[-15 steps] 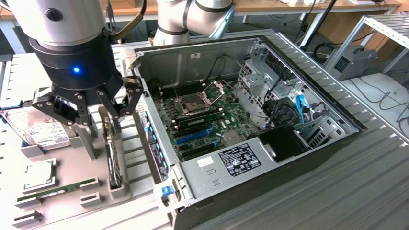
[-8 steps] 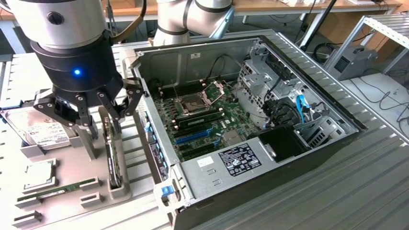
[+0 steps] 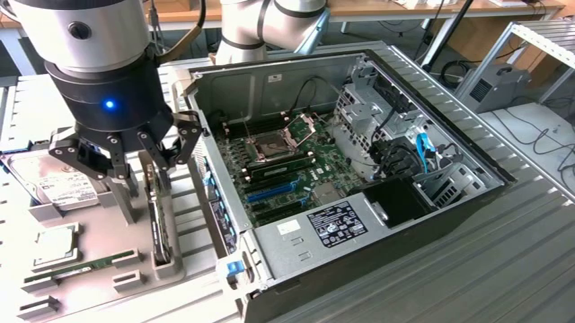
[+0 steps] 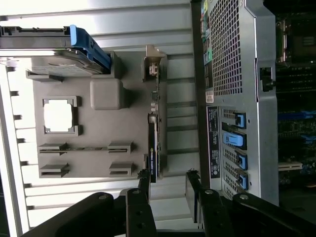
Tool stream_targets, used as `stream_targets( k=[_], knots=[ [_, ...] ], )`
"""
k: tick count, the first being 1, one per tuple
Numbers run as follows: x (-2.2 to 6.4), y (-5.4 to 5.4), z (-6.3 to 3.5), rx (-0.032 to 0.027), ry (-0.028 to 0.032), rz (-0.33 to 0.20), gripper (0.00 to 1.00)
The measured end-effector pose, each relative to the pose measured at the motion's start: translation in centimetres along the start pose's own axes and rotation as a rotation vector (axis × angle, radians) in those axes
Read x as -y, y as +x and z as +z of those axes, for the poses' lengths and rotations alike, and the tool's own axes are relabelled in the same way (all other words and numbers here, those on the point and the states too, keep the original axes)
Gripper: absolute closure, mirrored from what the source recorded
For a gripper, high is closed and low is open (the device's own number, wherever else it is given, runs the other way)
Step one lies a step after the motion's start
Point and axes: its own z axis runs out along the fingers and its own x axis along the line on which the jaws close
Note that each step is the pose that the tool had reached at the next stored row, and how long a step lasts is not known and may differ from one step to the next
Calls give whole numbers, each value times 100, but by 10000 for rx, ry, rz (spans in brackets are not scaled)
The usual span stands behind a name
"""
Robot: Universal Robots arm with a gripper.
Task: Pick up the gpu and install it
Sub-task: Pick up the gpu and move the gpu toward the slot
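The exterior view looks steeply down from close above on the open computer case (image 3: 260, 84) and, at the exterior view's left, the parts tray (image 3: 101, 237); the wrist view faces straight down, nearer, sharing tray and case wall.

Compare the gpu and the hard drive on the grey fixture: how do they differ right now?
The gpu stands on edge in a slotted holder; the hard drive also stands on edge, its broad white-labelled face turned sideways. The gpu looks dark and thin, the hard drive silver. The open gripper hangs over the gpu, not the hard drive. Both sit on the grey fixture.
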Motion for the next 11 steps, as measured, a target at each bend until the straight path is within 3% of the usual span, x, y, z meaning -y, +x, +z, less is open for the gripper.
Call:
stream_targets(
  k=[11],
  knots=[
    [-1,2,41,0,0,0,58]
  ],
)
